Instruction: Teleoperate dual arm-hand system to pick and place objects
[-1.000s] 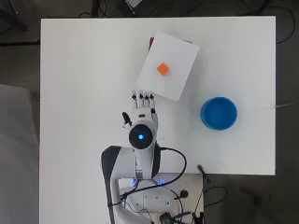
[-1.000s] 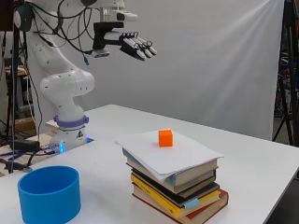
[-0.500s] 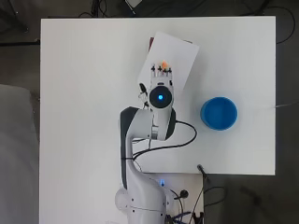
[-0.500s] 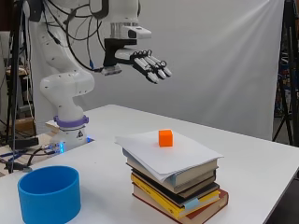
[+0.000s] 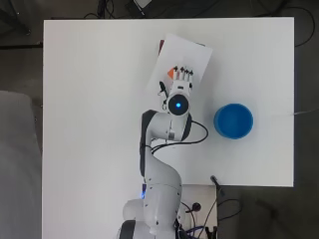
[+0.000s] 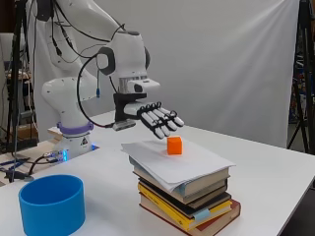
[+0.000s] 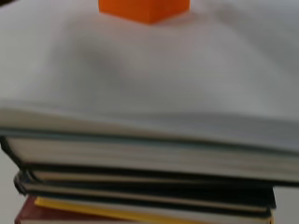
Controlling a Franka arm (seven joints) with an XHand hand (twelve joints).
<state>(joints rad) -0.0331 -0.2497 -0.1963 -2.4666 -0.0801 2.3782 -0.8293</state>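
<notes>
Above the paper-topped book stack (image 6: 184, 189), the hand (image 6: 158, 119) hovers with fingers spread, just beside the orange cube (image 6: 174, 145).

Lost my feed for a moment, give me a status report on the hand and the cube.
Hand open, above the book stack, not touching. Orange cube on the white sheet, just under the fingertips. Path clear; blue bowl off to the side.
</notes>
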